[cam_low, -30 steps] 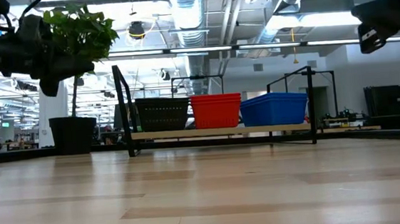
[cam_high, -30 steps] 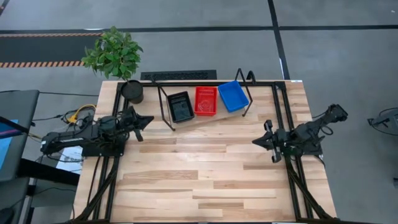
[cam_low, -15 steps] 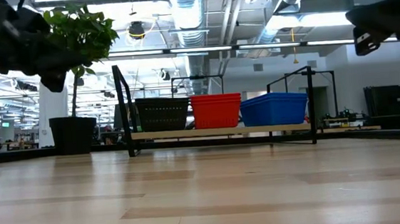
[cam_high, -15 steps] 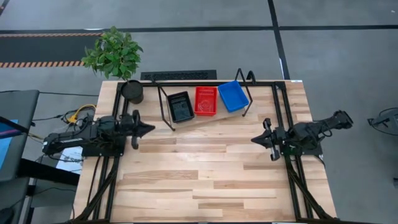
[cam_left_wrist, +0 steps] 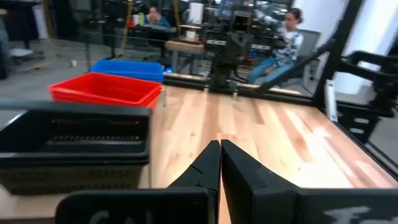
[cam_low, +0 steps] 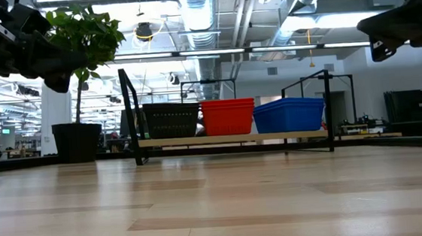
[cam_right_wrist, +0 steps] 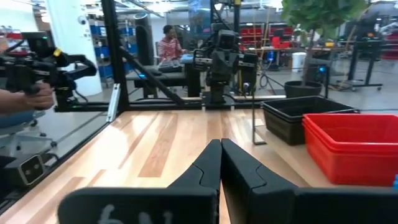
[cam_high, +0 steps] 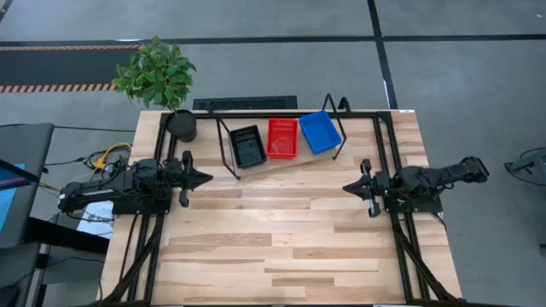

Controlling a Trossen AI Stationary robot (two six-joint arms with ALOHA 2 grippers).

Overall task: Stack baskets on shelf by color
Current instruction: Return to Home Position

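On the shelf at the table's far side stand a stack of black baskets, a stack of red baskets and a stack of blue baskets; the low view shows them side by side: black, red, blue. My left gripper is shut and empty above the table's left side, pointing right. My right gripper is shut and empty above the right side, pointing left. The fingertips meet in both wrist views, the left and the right.
A potted plant stands at the table's far left corner. The shelf's black wire frame rises at each end. People show in the room beyond the table. Bare wooden tabletop lies between and in front of the arms.
My left gripper has turned level, pointing right, with little travel. My right arm has stretched out flatter and its gripper has moved slightly toward the table's left. Both stay shut. The baskets have not moved.
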